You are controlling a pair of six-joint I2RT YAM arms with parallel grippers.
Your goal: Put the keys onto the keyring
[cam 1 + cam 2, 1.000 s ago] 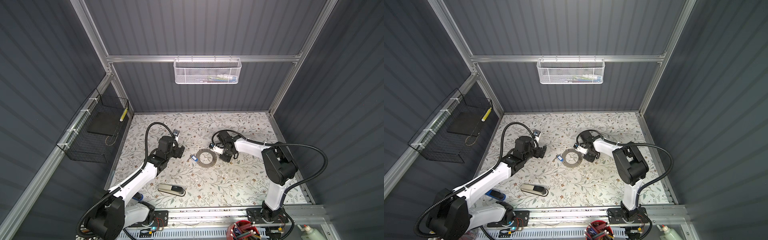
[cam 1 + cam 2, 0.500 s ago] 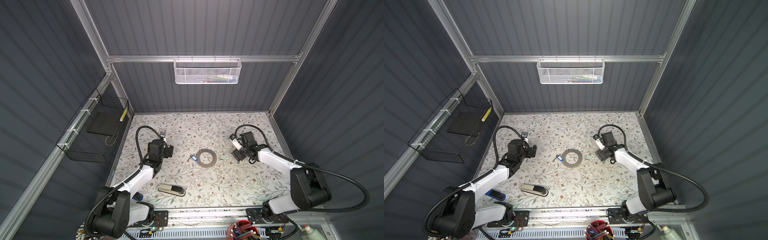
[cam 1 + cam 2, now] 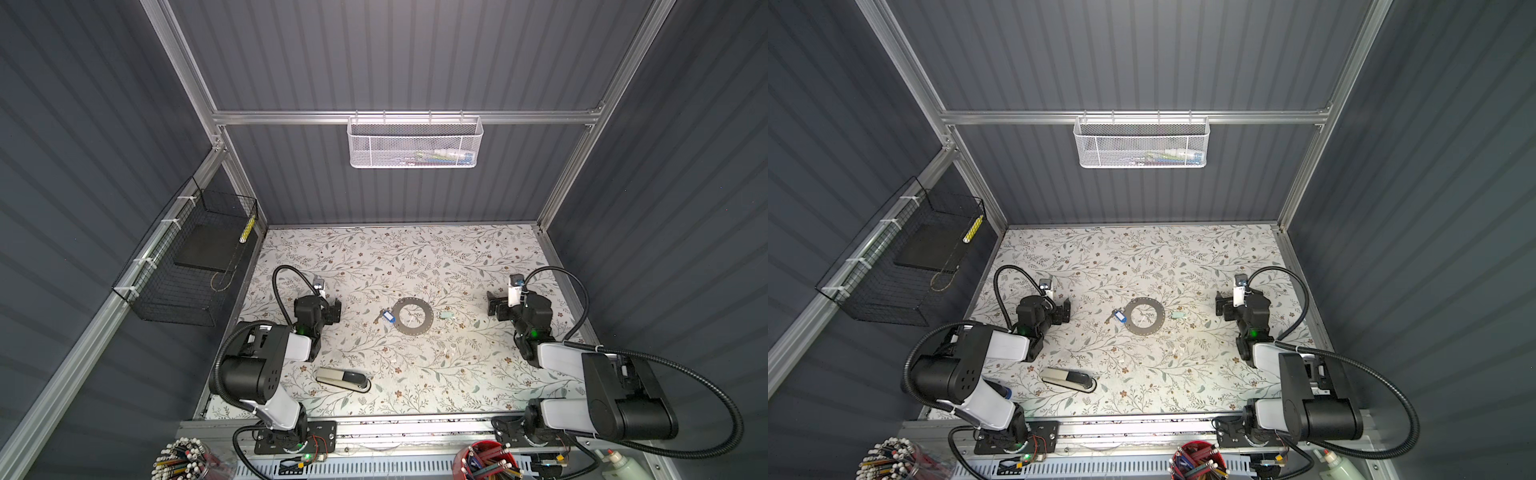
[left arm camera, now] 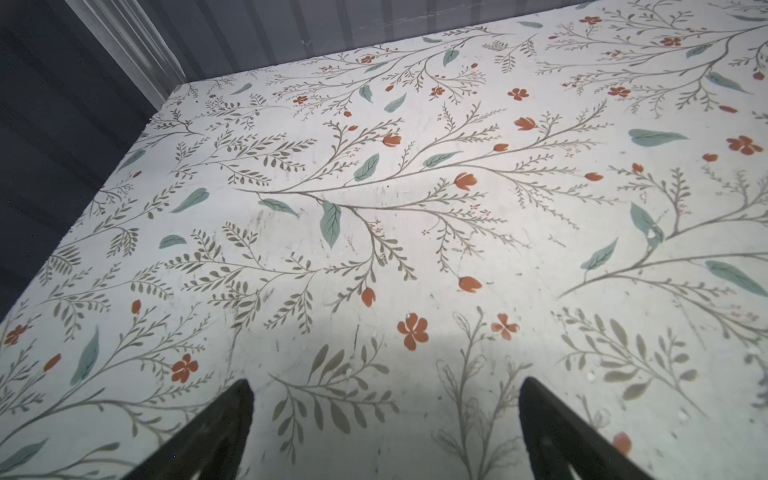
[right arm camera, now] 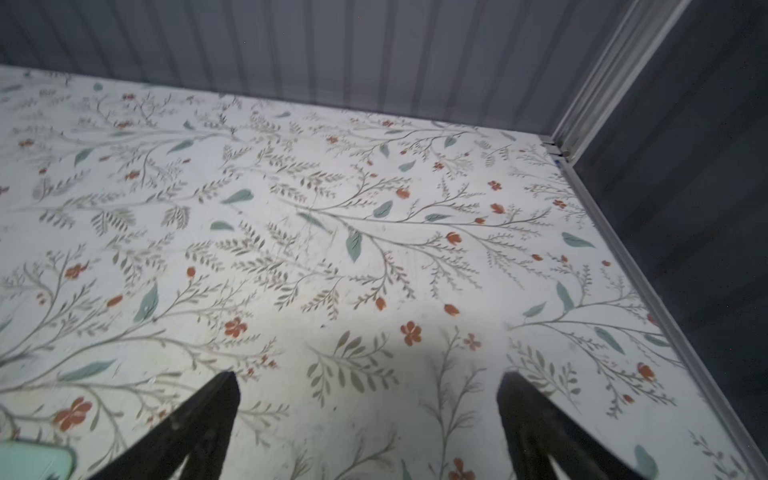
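The keyring (image 3: 412,315) (image 3: 1145,316), a flat grey ring, lies mid-table in both top views. A key with a blue tag (image 3: 388,316) (image 3: 1121,318) rests against its left edge; whether it hangs on the ring I cannot tell. The mint-tagged key (image 3: 447,316) (image 3: 1178,316) lies just right of the ring, apart from it, and its tag (image 5: 33,461) shows in a corner of the right wrist view. My left gripper (image 3: 334,311) (image 4: 385,381) is open and empty, left of the ring. My right gripper (image 3: 496,305) (image 5: 369,374) is open and empty, right of the mint tag.
A grey-and-black stapler (image 3: 344,379) lies near the front, left of centre. A black wire basket (image 3: 195,262) hangs on the left wall and a white mesh basket (image 3: 413,143) on the back rail. Pencil cups (image 3: 486,461) stand below the front edge.
Both arms drew back from the ring to their own sides. The right gripper opened and moved away to the right, leaving the mint-tagged key on the table beside the ring.
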